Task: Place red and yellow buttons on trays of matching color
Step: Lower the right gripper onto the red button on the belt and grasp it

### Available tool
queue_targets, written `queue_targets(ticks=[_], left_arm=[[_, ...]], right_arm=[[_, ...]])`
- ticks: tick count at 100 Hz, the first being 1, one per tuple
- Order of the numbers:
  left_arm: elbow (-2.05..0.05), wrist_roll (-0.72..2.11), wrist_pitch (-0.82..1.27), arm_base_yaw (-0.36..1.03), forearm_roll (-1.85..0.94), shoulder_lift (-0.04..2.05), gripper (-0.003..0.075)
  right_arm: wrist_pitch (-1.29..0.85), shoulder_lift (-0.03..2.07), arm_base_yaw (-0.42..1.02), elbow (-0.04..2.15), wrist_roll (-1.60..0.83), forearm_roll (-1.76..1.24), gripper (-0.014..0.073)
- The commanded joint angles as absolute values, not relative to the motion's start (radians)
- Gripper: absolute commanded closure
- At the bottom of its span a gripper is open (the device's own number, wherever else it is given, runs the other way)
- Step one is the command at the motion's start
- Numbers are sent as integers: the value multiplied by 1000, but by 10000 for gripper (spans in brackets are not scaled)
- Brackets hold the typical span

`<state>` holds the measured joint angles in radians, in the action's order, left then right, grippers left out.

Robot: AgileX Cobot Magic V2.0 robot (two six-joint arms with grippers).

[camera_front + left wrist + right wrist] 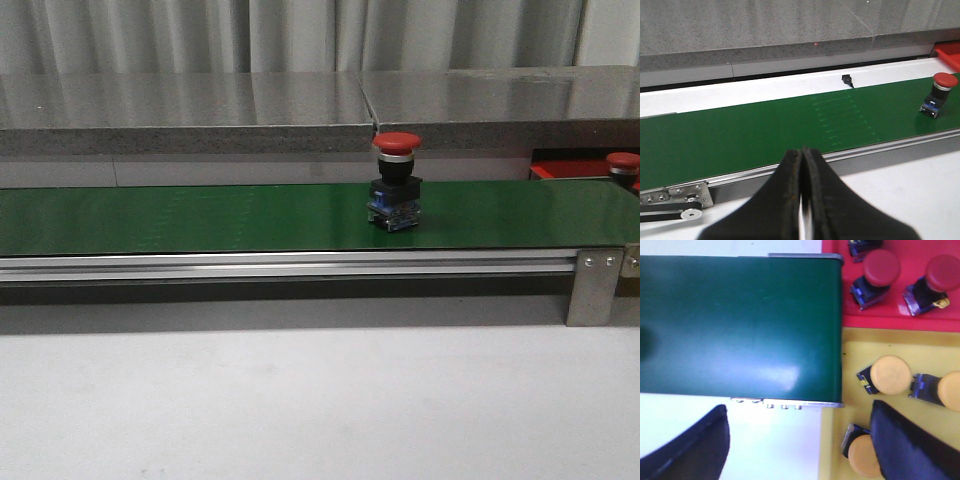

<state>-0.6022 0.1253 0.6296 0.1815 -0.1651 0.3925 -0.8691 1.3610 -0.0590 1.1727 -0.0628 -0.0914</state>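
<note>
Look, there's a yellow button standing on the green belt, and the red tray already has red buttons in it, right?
Not quite. The button standing on the green belt has a red cap, not yellow; the front view shows it clearly. The rest is right: in the right wrist view the red tray already has red buttons in it.

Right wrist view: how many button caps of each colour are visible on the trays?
Red caps: 2
Yellow caps: 3
Total: 5
One more button body on the red tray is cut off, its cap unseen.
</note>
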Motion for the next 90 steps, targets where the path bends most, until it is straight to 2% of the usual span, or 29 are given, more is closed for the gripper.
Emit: queue_targets(ticks=[1,47,90], left_arm=[[-626,116,560,189,-176,398,739],[-626,116,560,189,-176,398,739],[-626,116,560,189,-176,398,739]], right_arm=[[-895,1361,-20,1246,-103,-93,15],[-1080,1604,197,1506,-218,-122,15],[-1083,1764,240,1622,-253,-181,15]])
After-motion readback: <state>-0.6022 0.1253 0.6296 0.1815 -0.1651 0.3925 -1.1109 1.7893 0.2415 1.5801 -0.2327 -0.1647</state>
